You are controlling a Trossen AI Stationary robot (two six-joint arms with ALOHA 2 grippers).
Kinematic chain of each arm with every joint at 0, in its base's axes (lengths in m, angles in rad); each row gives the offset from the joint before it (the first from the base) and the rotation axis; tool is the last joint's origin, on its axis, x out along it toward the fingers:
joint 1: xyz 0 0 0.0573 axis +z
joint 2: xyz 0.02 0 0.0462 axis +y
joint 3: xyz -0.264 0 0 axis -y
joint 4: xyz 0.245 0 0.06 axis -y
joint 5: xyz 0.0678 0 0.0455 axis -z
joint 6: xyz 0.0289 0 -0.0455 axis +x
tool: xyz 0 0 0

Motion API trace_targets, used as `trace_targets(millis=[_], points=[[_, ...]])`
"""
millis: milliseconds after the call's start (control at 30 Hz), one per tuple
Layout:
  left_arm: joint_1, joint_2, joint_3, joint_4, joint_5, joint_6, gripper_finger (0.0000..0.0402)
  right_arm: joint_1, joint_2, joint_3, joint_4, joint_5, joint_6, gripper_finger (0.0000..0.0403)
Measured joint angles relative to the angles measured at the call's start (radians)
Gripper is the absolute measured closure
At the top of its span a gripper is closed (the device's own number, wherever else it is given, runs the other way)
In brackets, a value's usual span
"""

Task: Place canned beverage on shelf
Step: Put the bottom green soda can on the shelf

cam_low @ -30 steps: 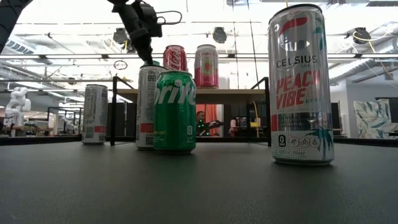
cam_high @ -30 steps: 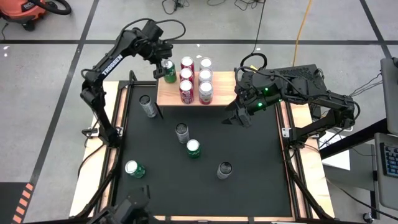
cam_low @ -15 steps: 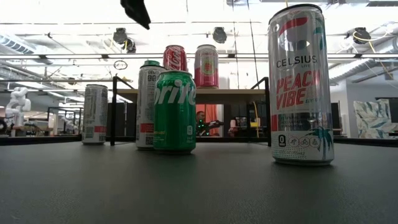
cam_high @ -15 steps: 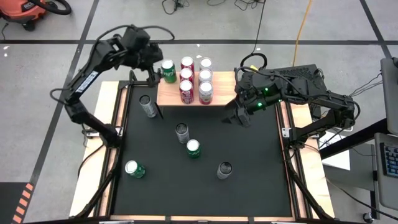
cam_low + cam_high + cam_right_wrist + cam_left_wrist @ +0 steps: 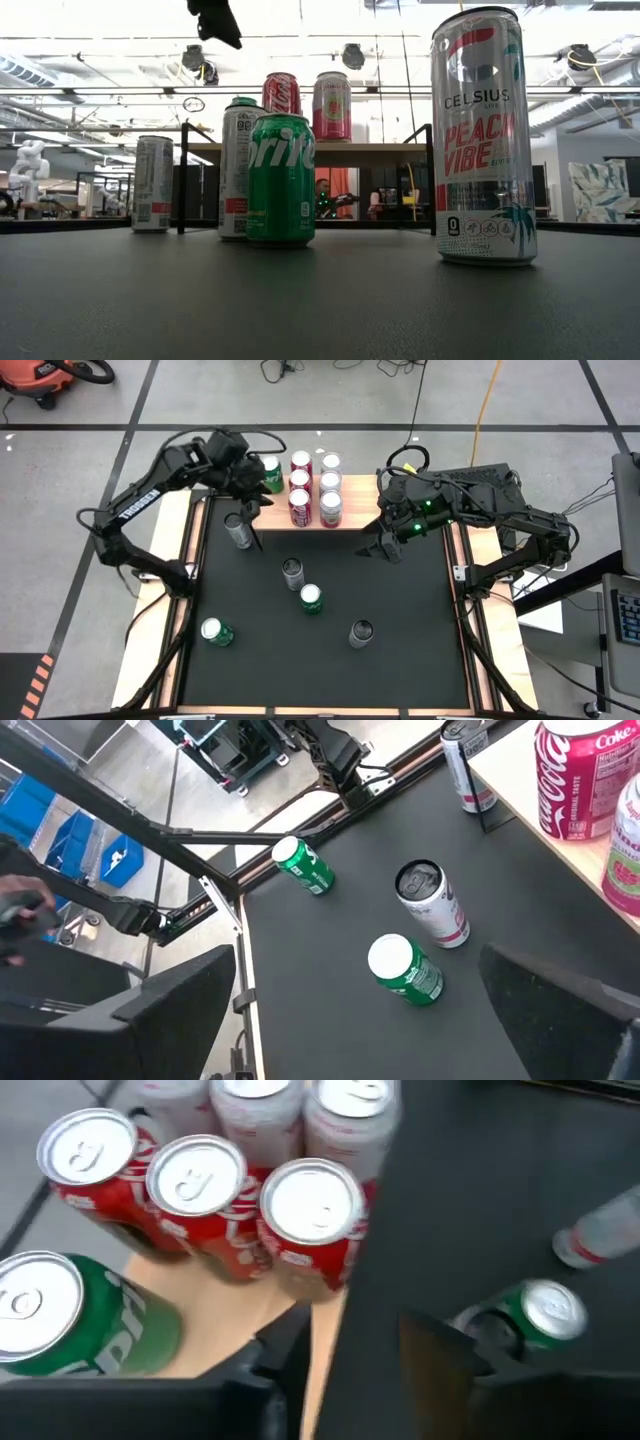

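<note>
Green soda can upright on light wooden shelf left end; left gripper spread, empty, above shelf's left edge; right gripper spread, off shelf's right end.

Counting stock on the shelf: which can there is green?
The Sprite can at the shelf's left end, nearest the left gripper. The six others on it are red or pink.

We see a green can upright on the wooden shelf, at nine o'clock of six cans.
</note>
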Motion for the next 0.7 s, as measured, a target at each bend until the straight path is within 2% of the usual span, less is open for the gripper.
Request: trace_targets(millis=[133, 333, 700], points=[[0.015, -0.036, -0.160, 0.122, -0.038, -0.021, 0.0294, 0.000, 0.000, 0.000, 0.000, 0.001, 0.002, 0.0003], [0.037, -0.035, -0.331, 0.214, -0.155, -0.021, 0.0318, 0.000, 0.000, 0.000, 0.000, 0.027, 0.002, 0.0003], [0.029, -0.023, -0.370, 0.224, -0.178, -0.019, 0.0333, 0.000, 0.000, 0.000, 0.000, 0.030, -0.048, 0.0003]])
